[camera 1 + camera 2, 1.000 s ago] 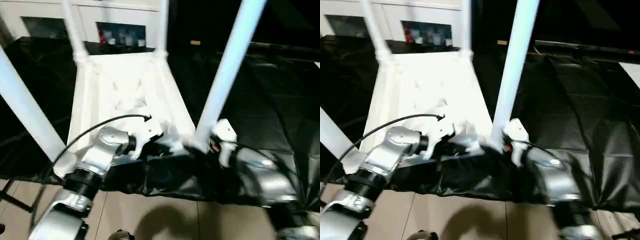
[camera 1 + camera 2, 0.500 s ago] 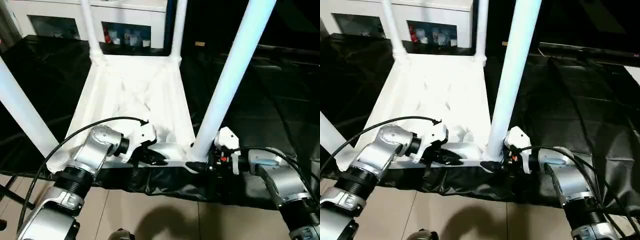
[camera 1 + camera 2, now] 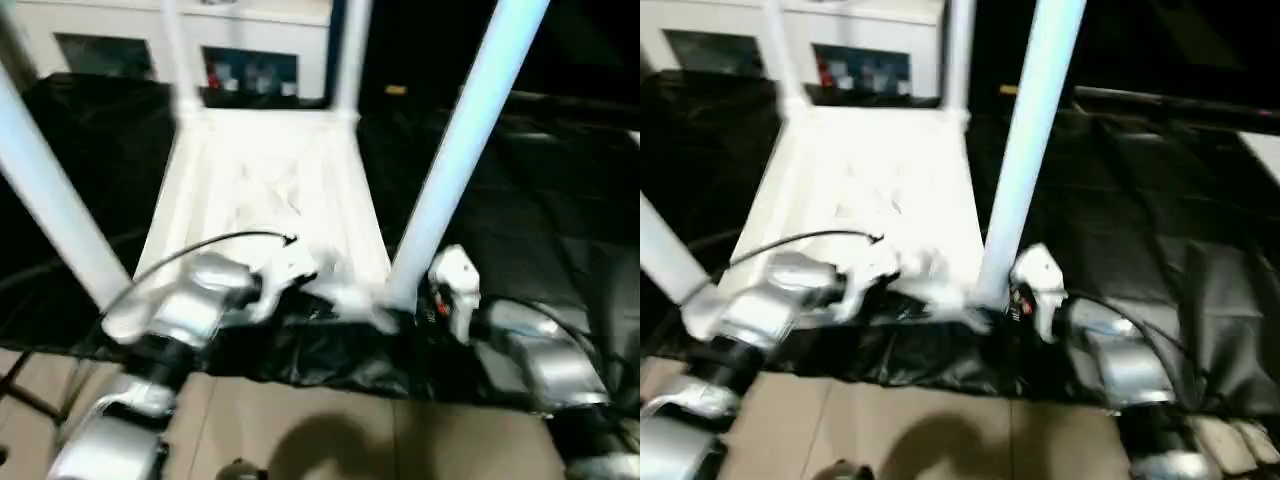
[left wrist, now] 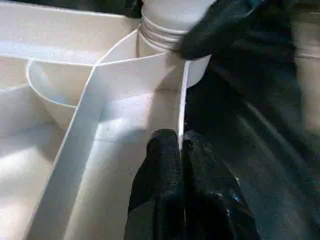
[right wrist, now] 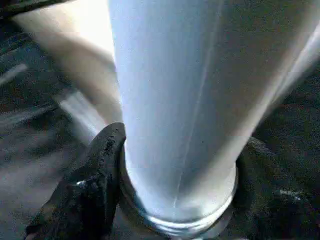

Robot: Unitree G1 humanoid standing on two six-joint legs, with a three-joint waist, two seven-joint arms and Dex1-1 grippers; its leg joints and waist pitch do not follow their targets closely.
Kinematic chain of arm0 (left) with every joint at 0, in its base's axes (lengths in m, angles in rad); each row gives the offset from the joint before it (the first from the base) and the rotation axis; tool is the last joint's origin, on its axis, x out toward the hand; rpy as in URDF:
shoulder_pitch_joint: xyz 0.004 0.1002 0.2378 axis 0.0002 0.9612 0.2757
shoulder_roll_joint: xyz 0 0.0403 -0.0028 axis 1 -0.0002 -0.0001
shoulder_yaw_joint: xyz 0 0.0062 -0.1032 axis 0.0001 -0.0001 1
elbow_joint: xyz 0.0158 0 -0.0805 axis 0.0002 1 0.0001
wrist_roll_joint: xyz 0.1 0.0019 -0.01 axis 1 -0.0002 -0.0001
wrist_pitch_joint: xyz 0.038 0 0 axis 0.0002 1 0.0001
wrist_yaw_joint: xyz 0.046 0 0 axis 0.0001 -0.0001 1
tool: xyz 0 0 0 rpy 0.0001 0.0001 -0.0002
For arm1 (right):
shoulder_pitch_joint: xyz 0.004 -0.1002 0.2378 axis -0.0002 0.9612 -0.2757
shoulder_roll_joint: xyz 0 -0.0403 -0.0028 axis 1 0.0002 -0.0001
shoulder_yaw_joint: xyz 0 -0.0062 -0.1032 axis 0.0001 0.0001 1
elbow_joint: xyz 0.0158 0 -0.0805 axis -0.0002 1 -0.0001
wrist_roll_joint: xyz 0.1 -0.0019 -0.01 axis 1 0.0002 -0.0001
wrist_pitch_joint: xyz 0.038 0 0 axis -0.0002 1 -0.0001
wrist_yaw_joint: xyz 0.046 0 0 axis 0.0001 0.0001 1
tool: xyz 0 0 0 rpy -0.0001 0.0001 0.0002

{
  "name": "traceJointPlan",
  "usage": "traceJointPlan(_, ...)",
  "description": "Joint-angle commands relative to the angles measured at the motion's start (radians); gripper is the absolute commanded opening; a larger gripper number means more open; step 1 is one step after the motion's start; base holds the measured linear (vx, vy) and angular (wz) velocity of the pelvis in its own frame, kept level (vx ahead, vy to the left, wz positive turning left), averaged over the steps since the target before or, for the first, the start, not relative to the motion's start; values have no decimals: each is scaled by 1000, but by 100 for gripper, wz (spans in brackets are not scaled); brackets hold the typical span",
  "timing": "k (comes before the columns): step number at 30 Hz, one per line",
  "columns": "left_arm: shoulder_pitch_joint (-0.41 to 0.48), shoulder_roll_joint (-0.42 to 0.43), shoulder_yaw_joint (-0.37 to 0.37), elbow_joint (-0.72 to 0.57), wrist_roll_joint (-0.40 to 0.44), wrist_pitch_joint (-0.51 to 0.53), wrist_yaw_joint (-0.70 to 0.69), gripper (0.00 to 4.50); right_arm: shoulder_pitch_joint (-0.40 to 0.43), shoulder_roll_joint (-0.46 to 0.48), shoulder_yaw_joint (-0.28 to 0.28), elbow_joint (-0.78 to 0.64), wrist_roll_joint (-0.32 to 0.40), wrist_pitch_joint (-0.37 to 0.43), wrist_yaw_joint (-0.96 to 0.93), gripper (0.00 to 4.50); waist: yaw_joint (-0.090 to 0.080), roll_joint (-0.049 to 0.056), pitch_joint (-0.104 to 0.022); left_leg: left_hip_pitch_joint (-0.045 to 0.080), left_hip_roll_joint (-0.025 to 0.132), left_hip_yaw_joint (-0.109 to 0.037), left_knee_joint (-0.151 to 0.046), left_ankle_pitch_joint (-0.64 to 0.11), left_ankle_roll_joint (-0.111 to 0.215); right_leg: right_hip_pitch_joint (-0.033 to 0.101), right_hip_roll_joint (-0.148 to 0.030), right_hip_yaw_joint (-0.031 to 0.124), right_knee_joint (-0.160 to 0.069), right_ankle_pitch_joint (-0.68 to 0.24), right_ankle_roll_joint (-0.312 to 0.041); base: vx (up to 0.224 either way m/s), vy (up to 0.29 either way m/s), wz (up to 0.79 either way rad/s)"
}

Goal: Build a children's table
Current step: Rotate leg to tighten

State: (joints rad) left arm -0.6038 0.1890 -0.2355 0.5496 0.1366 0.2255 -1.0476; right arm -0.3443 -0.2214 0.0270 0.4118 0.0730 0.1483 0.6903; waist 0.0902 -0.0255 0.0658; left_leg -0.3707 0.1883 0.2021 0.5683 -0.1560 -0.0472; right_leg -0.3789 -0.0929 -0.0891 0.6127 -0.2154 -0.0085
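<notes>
— Where was the table (image 3: 268, 190)?
— Upside down on the black-draped counter (image 3: 560, 220), legs up.
— And each claw?
— Left claw (image 4: 180, 145) pinched the near rim; right claw (image 5: 175, 165) straddled the near right leg (image 3: 455, 165) at its base.

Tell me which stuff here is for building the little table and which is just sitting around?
For the job:
- white table top, upside down
- four white legs, like the near right leg
- left gripper, pinching the top's rim
- right gripper, around that leg's base

Just around:
- black cloth underneath
- white cabinet behind
</notes>
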Motion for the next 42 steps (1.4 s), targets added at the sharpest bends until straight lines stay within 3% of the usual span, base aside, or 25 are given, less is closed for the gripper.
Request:
traceJointPlan(1,-18,-110,-11,-16,-48,17,99,0,-10,79,64,26,-12,25,-89,270,-2,-12,-48,10,53,-41,-76,-305,-9,36,-80,51,-97,-385,-162,0,0,0)
traceJointPlan(3,-11,-139,-7,-24,-49,37,132,0,-17,121,44,42,-18,34,-171,270,-7,-11,-48,15,51,-36,-74,-297,5,27,-78,57,-103,-356,-154,0,0,0)
traceJointPlan(7,23,-152,-54,-67,-23,37,125,0,-20,188,31,39,-19,24,-239,270,-7,-9,-53,11,52,-33,-72,-261,25,29,-76,60,-98,-294,-156,0,0,0)
traceJointPlan(8,31,-153,-63,-78,-19,40,117,0,-21,199,25,35,-19,21,-247,325,-8,-10,-54,11,52,-33,-72,-254,27,30,-74,60,-97,-282,-158,0,0,0)
traceJointPlan(9,47,-140,-85,-98,-10,45,90,0,-16,202,23,10,-13,22,-235,339,-8,-9,-55,11,52,-32,-71,-245,30,30,-73,60,-94,-255,-164,0,0,0)
traceJointPlan(12,55,-125,-100,-110,-6,52,73,0,-5,195,26,-29,10,42,-210,350,-6,-7,-59,13,52,-27,-66,-203,50,30,-69,62,-85,-161,-186,0,0,0)
traceJointPlan(13,53,-110,-103,-114,-9,56,56,0,6,165,48,-61,8,46,-172,376,-3,-3,-60,12,50,-27,-65,-185,57,32,-68,62,-82,-129,-194,0,0,0)
traceJointPlan(16,47,-72,-111,-123,-20,56,2,0,24,90,91,-112,-5,38,-87,389,1,-5,-62,10,49,-25,-61,-152,78,38,-66,61,-74,-55,-204,0,0,0)
traceJointPlan(28,16,60,-130,-109,-64,-25,-252,0,50,-154,187,-180,32,3,350,398,7,-8,-57,15,54,-26,-62,-221,70,37,-70,60,-84,-173,-210,0,0,0)
traceJointPlan(31,1,79,-130,-93,-76,-42,-298,0,38,-177,203,-174,44,0,420,398,11,-6,-55,16,56,-26,-64,-234,65,33,-72,61,-85,-184,-214,0,0,0)
traceJointPlan(42,-20,99,-138,-63,-87,-62,-370,0,12,-178,218,-147,66,-1,499,307,22,-11,-59,14,55,-24,-58,-179,82,36,-72,58,-73,-120,-237,0,0,0)
